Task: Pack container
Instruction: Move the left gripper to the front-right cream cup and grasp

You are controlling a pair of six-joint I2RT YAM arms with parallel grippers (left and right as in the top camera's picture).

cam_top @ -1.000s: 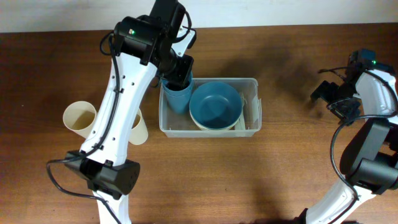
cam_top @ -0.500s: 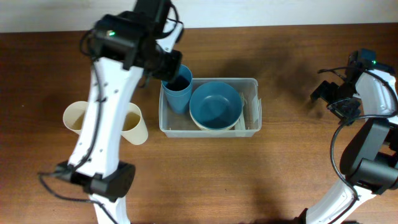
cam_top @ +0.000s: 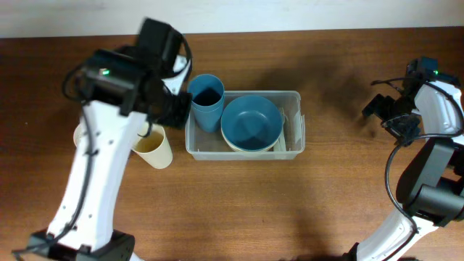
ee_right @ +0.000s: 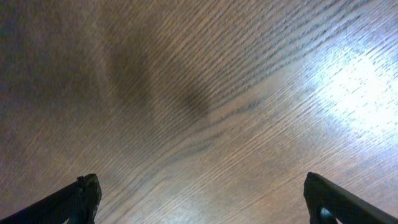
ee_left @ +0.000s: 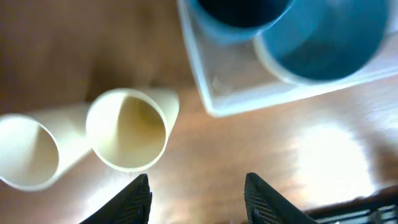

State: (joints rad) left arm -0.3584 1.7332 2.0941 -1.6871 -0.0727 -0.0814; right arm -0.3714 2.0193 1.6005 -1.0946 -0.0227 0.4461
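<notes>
The clear container sits mid-table. Inside it a blue cup stands upright at the left end, beside a blue bowl nested in a cream bowl. My left gripper hovers open and empty just left of the container, above the bare wood beside two cream cups standing upright. Far to the right, my right gripper is wide open over bare table, holding nothing.
In the overhead view one cream cup shows beside the left arm; the other is mostly hidden under it. Something white lies at the container's right end. The right arm is near the table's right edge.
My left arm has swung left and back, away from the blue cup, which stays standing in the container. The right arm has not moved.
</notes>
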